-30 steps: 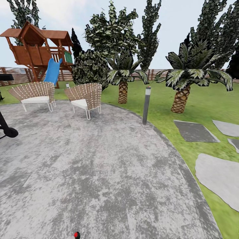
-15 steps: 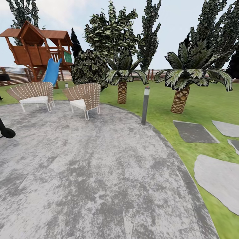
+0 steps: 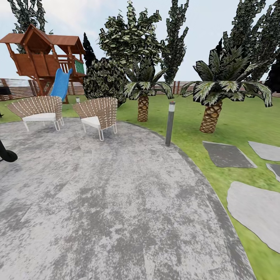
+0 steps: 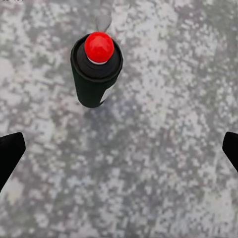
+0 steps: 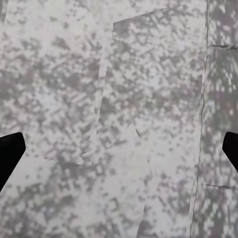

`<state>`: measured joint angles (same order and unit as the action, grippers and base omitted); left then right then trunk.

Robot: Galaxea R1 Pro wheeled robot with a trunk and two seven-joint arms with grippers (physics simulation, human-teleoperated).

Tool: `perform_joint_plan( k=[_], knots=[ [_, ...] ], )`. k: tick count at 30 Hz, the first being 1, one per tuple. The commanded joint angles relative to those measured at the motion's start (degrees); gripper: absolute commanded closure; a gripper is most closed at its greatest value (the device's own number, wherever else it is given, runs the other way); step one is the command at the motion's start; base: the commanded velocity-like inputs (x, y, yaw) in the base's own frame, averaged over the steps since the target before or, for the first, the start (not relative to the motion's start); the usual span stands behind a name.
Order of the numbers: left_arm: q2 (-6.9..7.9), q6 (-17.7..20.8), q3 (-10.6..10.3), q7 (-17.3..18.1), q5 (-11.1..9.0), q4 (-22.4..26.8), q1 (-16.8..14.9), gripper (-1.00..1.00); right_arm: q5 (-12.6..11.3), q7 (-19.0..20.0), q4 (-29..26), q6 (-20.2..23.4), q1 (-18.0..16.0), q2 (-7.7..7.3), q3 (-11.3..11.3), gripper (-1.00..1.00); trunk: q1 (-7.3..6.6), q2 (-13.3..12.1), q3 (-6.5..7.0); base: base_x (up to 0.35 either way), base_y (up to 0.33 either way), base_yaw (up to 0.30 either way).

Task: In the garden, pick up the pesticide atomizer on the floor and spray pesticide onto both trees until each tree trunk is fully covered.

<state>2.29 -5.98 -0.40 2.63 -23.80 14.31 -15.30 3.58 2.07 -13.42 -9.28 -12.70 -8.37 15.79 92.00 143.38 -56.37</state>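
Nothing has visibly shifted since half a second ago. Left end effector hangs spread wide over grey paving, empty, a black red-capped cylinder beyond it. Right end effector likewise released. Lawn and palms lie ahead.

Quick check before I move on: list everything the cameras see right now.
Patio: one, mottled grey, foreground.
Lawn: green, beyond the patio.
Stepping stones: four, grey, in the grass at right.
Wicker chairs: two, brown, white seats, far left of the patio.
Bollard lamp: one, grey, patio edge.
Palms: two, scaly brown trunks, on the lawn.
Playhouse: one, brown, blue slide, far left.
Fence: brown slats, background.
Black canister: one, red knob, on the paving.
Left claw: black, open.
Right claw: black, open.
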Motion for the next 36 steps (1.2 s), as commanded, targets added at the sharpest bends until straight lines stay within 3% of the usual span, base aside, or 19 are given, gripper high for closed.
perform_joint_plan(
  k=[1, 13, 36],
  knots=[
    [0.01, -0.2, -0.1, 0.3, -0.5, -0.1, 0.0, -1.0, 0.4, 0.2, 0.1, -0.2, 0.0, 0.02, 0.5, -1.0, -0.01, 0.0, -0.05, 0.001, -0.001, 0.0],
    [-0.01, -2.4, 0.0, -0.2, -0.5, 0.4, 0.0, -1.0, 0.6, 0.2, 0.2, -0.2, 0.0, 0.4, 0.5, -1.0, -0.01, 0.0, -0.05, 0.0, 0.0, 0.0],
    [0.09, -2.7, 0.4, -0.6, -0.7, 0.3, -0.1, -1.0, 0.6, 0.2, 0.2, -0.2, 0.0, 0.44, 0.5, -1.0, -0.01, 0.0, -0.05, 0.0, 0.0, 0.0]
  ],
)
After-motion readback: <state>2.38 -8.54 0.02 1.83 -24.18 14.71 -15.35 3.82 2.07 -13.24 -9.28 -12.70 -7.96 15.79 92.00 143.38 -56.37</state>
